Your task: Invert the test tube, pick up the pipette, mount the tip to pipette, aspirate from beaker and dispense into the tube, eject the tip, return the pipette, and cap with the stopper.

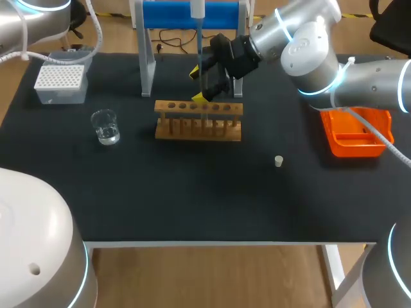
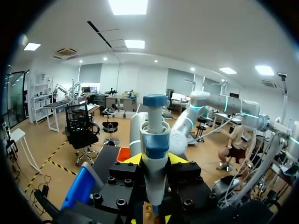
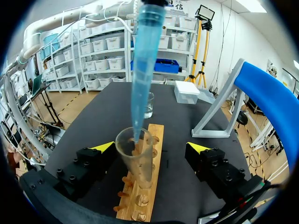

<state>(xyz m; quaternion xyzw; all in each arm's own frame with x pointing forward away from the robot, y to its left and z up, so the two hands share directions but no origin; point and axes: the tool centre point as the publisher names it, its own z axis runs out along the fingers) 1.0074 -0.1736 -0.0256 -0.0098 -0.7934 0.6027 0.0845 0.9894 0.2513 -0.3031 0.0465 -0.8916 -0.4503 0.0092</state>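
Judging dispense step: left tool (image 2: 154, 161) pinching pipette (image 2: 154, 140), axis upright, tip (image 3: 142, 60) pointing into test tube (image 3: 135, 158) from 12 o'clock; right tool (image 3: 151, 148) spread, flanking it at 3 and 9.

Head view: pipette (image 1: 198, 13) top cut off; tube (image 3: 134, 156) in front of right hand (image 1: 198, 85)

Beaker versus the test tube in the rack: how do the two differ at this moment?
The beaker is short and wide; the test tube is narrow and tall. The beaker stands alone on the table; the test tube stands in the wooden rack. Nothing hangs over the beaker, while the pipette points its blue tip into the test tube's mouth. Both are clear, upright and open-topped.
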